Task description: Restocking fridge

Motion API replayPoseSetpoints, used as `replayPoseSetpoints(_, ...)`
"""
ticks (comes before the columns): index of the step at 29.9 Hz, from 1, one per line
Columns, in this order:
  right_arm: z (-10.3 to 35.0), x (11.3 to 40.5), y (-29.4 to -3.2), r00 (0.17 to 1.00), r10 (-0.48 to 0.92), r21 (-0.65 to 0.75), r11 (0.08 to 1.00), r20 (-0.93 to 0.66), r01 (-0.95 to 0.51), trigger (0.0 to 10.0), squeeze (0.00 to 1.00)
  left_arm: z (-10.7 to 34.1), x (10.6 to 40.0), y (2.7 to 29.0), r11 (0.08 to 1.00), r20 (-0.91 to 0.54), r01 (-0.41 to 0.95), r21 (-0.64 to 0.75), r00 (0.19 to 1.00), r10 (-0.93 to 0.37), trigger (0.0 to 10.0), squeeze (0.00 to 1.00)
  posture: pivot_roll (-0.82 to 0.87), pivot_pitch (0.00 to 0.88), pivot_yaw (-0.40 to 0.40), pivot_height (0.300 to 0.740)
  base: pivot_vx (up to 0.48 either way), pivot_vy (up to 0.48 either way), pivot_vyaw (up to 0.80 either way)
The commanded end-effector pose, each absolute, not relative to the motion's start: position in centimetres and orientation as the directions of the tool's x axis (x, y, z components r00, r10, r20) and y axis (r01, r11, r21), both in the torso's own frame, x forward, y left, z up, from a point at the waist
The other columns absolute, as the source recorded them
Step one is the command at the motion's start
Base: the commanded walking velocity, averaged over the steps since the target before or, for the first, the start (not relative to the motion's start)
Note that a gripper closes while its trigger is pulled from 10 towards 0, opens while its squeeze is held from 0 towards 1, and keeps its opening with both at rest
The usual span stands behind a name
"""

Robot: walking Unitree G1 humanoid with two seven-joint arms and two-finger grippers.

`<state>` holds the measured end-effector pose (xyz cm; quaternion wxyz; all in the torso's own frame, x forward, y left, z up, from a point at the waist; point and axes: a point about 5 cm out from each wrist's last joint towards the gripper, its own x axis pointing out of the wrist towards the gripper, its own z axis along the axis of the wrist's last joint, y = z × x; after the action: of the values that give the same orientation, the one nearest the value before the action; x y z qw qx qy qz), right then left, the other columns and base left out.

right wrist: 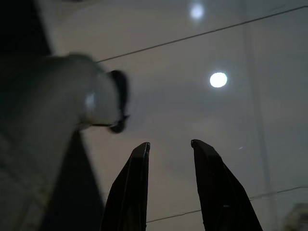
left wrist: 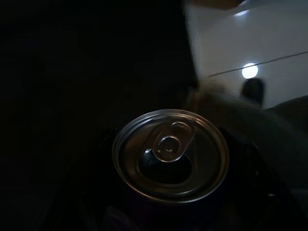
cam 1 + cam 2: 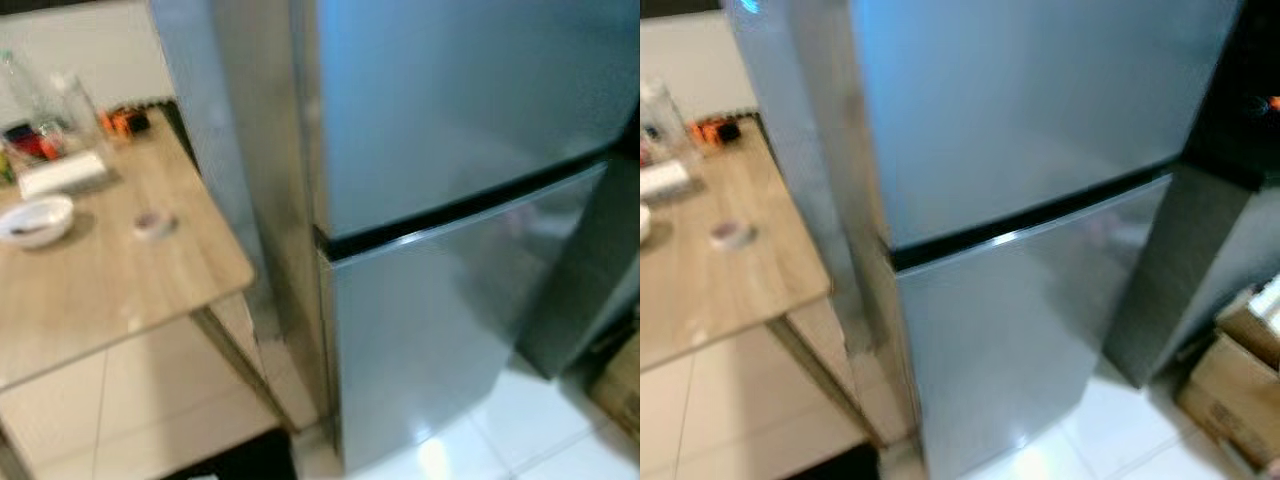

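Fridge (image 3: 450, 200) is right in front with both doors closed, left gripper (image 2: 168, 202) seems to be grasping a can (image 2: 169, 154), right gripper (image 1: 168, 154) hangs released and empty, so I'd use it to open the door first.

My right gripper (image 1: 168, 149): two long black fingers (image 1: 132, 187), flat-sided, tapering to blunt rounded tips. Beside them, my pale grey rounded body part (image 1: 57, 101) with a black round fitting (image 1: 119, 101).
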<state>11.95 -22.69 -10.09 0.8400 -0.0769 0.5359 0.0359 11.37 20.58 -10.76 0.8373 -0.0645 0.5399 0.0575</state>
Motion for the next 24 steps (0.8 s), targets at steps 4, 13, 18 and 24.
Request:
replayPoseSetpoints(4, -7.0, 18.2, -23.9, 0.623, 0.036, -0.111, 0.974, -0.782, -0.197, 10.0, 0.0, -10.8, 11.2, 20.9, 0.985, -0.914, -0.17, -0.042, 0.405, 0.031, 10.0, 0.0, -0.1, 0.0, 0.018, 0.74, 0.0, 0.0, 0.0)
replayPoseSetpoints(13, 5.6, 30.2, -21.7, 0.657, 0.695, 0.074, 0.701, -0.292, -0.709, 10.0, 0.0, -10.7, 11.4, 21.2, 0.985, -0.912, -0.169, -0.037, 0.409, 0.036, 10.0, 0.0, -0.1, 0.0, 0.014, 0.74, 0.0, 0.0, 0.0)
replayPoseSetpoints(18, 9.3, 31.1, -20.7, 0.49, 0.858, 0.068, 0.505, -0.155, -0.861, 10.0, 0.0, -10.7, 11.4, 21.2, 0.985, -0.912, -0.171, -0.038, 0.408, 0.036, 10.0, 0.0, -0.1, 0.0, 0.013, 0.74, 0.0, 0.0, 0.0)
replayPoseSetpoints(24, 13.9, 31.1, -18.5, 0.256, 0.966, -0.009, 0.255, -0.047, -0.967, 10.0, 0.0, -10.7, 11.3, 21.1, 0.985, -0.913, -0.169, -0.039, 0.406, 0.034, 10.0, 0.0, -0.1, 0.0, 0.017, 0.74, 0.0, 0.0, 0.0)
